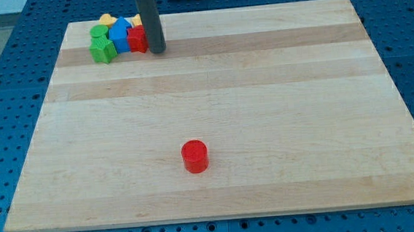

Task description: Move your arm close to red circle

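Observation:
The red circle block (pixel 194 156) stands alone on the wooden board (pixel 264 90), low in the view and a little left of centre. My tip (pixel 158 50) rests on the board near the view's top left, far above the red circle. It sits just right of a tight cluster of blocks, touching or nearly touching a red block (pixel 137 39).
The cluster at the top left holds a blue block (pixel 120 35), green blocks (pixel 101 48), a yellow block (pixel 106 20) and an orange block (pixel 137 21) partly hidden behind the rod. A blue perforated table (pixel 2 108) surrounds the board.

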You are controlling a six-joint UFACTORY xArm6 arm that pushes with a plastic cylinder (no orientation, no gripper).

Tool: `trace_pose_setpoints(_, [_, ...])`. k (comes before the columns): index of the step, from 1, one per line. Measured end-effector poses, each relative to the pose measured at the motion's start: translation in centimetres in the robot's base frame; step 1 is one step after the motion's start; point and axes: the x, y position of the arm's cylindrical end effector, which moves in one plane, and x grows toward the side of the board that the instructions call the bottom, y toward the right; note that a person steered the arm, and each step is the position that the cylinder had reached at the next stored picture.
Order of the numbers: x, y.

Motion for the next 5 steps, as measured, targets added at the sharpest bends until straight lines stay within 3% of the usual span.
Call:
trace_pose_setpoints(3, [16.2,11.6])
trace_pose_setpoints(5, [23.4,11.4])
